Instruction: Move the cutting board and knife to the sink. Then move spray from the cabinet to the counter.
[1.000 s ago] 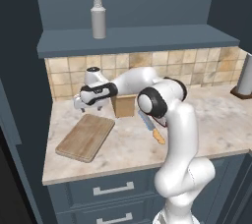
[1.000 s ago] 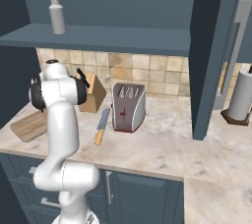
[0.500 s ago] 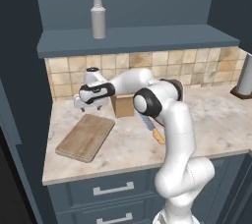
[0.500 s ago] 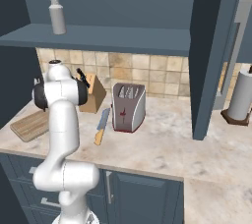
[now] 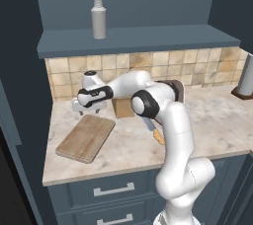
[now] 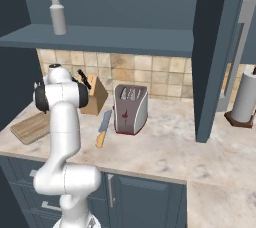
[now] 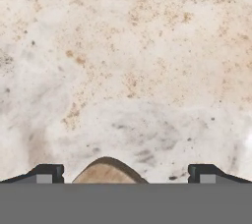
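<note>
Fingers spread wide and holding nothing, the gripper [image 5: 88,110] is hovering over the far end of the cutting board [image 5: 86,137], with the white arm reaching across the counter [image 5: 217,120] toward the tiled wall. Seen from the hand, one rounded corner of the board [image 7: 109,171] is peeking up between the two dark fingertips [image 7: 47,173], the marbled stone spreading beyond it, which suggests the hand is lining up on the board's edge, since a thin slab lying flat offers a grip only at its rim. The knife [image 6: 103,128] is lying blade toward the wall beside the toaster [image 6: 130,108], close to the knife block [image 6: 95,95], apparently waiting its turn for the sink. The spray bottle [image 5: 99,13] is standing upright on the cabinet ledge [image 5: 143,39] above the board, untouched and evidently being left for the second half of the job. A paper towel roll [image 6: 246,97] is standing at the counter's far right end.
</note>
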Tool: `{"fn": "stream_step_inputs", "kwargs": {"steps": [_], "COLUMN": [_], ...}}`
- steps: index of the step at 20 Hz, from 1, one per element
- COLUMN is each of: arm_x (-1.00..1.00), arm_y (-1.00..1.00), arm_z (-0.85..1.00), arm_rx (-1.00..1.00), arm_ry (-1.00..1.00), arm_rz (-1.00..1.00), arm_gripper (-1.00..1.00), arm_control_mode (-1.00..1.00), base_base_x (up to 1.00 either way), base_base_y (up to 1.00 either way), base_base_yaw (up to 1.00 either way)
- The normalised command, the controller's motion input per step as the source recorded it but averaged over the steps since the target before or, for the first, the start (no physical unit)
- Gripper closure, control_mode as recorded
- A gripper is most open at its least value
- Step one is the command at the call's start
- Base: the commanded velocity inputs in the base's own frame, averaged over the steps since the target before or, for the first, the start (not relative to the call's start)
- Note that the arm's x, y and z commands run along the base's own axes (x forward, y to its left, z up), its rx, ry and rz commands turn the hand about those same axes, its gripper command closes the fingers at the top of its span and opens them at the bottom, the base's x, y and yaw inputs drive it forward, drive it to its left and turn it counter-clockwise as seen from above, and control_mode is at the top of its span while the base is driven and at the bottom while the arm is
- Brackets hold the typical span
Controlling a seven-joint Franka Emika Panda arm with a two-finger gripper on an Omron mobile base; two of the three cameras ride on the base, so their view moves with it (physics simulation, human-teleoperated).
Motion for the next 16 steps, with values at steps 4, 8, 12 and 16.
{"fn": "stream_step_inputs", "kwargs": {"steps": [4,8,12,16], "arm_x": [0.01,0.0,0.0,0.0], "arm_y": [0.19,0.19,0.12,0.03], "arm_z": [-0.1,-0.14,-0.18,-0.12], "arm_rx": [0.0,0.0,0.0,0.0], "arm_ry": [0.0,0.0,0.0,0.0], "arm_rz": [0.0,0.0,0.0,0.0], "arm_gripper": [-1.0,-1.0,-1.0,-1.0], "arm_control_mode": [-1.0,-1.0,-1.0,-1.0], "base_base_x": [0.0,0.0,0.0,0.0], "base_base_y": [0.0,0.0,0.0,0.0], "base_base_yaw": [0.0,0.0,0.0,0.0]}}
